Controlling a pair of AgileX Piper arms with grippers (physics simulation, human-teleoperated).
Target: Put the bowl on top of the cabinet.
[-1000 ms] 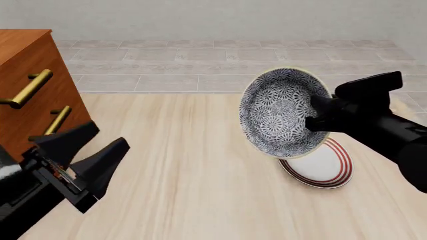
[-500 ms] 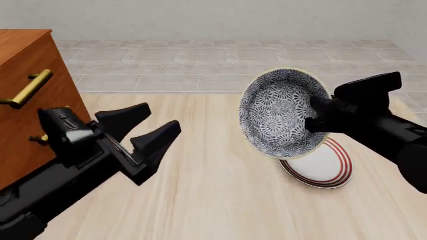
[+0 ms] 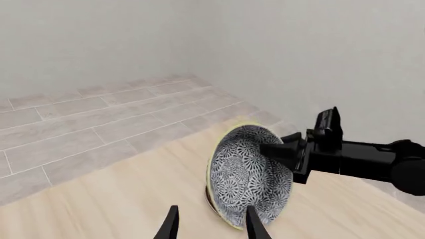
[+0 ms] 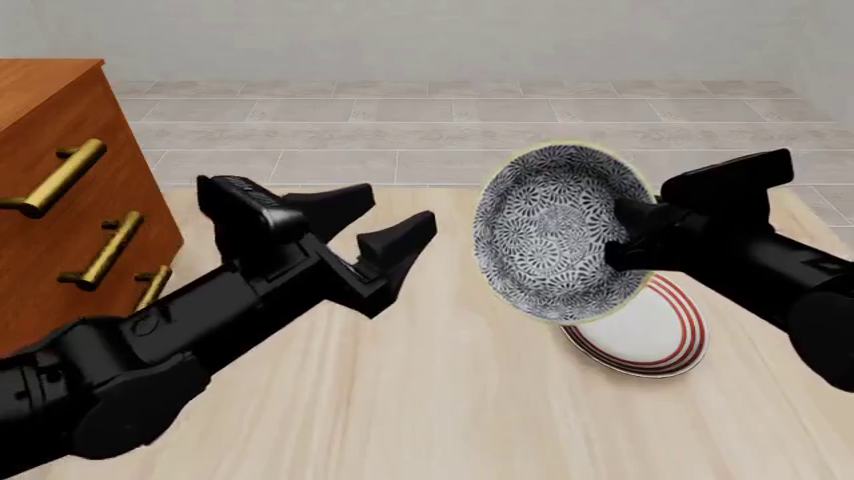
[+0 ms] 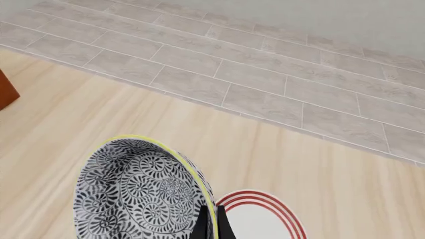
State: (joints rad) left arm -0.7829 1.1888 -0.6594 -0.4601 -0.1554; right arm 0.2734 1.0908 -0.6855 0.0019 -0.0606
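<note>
Bowl (image 4: 558,232) is what we're moving, one of them, and right now it's up in the air, tipped on edge with its patterned inside facing our left arm. Nearest to us is the left gripper (image 4: 380,228), jaws spread wide and holding nothing, pointed across the table (image 4: 441,400) toward the bowl but well apart from it yet; our guess is it's lining up for a handoff, since the cabinet sits on that arm's side. A bit further out, the right gripper (image 4: 625,232) is pinched tight on the bowl's rim, which you can see best in the right wrist view where the fingers (image 5: 199,225) straddle the pale edge. Holding it by the rim like that leaves the opposite edge free for the other arm to grab, we reckon. Just below and behind the bowl lies one white plate (image 4: 641,335) with red rings, flat on the table and not touching it. Over on the far left stands the one cabinet (image 4: 54,210), three brass handles (image 4: 60,178) showing, its top with nothing on it as far as we can see.
</note>
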